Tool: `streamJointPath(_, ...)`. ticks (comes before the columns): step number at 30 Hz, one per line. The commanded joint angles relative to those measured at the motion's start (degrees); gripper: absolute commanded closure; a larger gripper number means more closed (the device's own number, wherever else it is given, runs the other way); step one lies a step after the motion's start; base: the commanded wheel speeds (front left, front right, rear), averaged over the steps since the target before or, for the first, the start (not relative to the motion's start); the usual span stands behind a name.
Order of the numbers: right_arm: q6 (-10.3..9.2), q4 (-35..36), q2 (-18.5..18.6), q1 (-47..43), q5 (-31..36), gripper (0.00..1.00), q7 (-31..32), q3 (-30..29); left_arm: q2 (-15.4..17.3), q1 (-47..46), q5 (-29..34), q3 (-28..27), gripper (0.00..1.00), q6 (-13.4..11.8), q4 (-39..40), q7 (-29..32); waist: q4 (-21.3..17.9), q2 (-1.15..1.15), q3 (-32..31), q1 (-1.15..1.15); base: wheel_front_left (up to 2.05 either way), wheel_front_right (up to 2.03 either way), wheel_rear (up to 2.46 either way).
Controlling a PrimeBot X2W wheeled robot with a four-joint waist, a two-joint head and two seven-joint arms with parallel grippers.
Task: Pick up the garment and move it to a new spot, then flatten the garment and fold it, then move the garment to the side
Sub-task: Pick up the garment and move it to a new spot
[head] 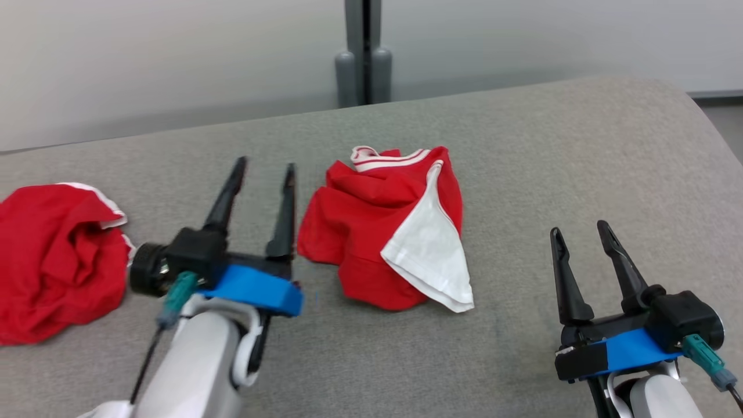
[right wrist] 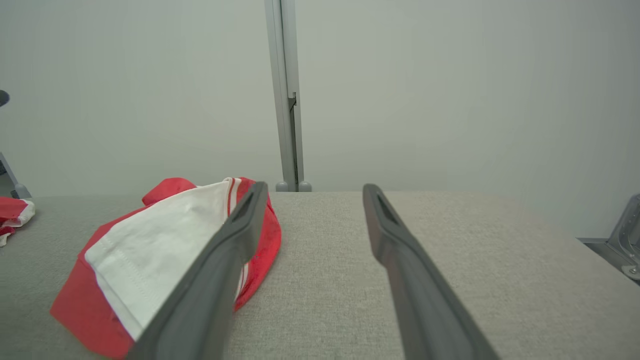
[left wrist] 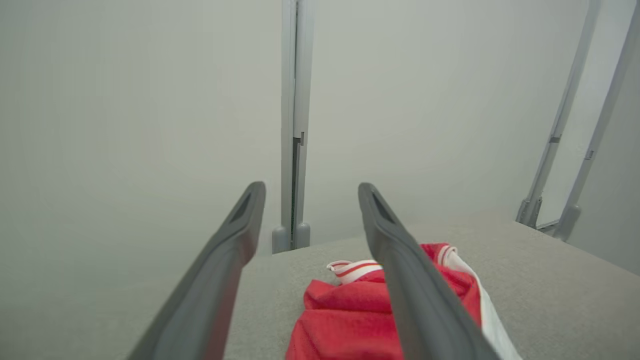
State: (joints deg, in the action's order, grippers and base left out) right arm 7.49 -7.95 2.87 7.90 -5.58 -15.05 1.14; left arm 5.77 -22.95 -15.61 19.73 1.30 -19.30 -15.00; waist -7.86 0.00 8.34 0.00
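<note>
- Lying crumpled, the garment (head: 360,226) sat just right of the left gripper (head: 265,164) (the nearer one).
- It and the right gripper (head: 580,227) gaped wide, holding nothing.

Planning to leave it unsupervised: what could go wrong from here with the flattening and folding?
1. The garment lies bunched with its white panel flopped over; a pinch may catch several layers, and it would not spread flat.
2. A second garment lies close by the open left gripper; it could be snagged or taken by mistake.
</note>
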Motion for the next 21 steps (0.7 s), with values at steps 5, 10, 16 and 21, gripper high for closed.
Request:
streamJointPath(5,0.01,-0.2,0.04,-1.36,0.65,0.0,-0.2,-0.26,2.05,5.51,0.62,-5.71,0.0,-1.22,3.82,-0.24,2.65,0.0,-1.56,0.0,0.0,0.0,0.0)
streamJointPath(10,0.01,-0.47,0.03,-1.85,1.29,0.0,-0.2,-0.45,2.87,10.0,1.16,-10.54,0.0,-1.66,6.02,-0.26,4.7,0.0,-2.44,0.0,0.0,0.0,0.0)
streamJointPath(16,0.01,-0.94,0.03,-2.64,1.69,0.0,-0.2,-1.01,2.57,14.41,2.57,-14.53,0.0,-1.87,7.41,-0.26,6.28,0.0,-3.29,0.0,0.0,0.0,0.0)
streamJointPath(21,0.01,-1.32,0.04,-3.75,2.01,0.0,-0.2,-1.39,1.67,16.93,3.68,-16.2,0.0,-0.98,7.61,-0.27,7.24,0.0,-3.95,0.0,0.0,0.0,0.0)
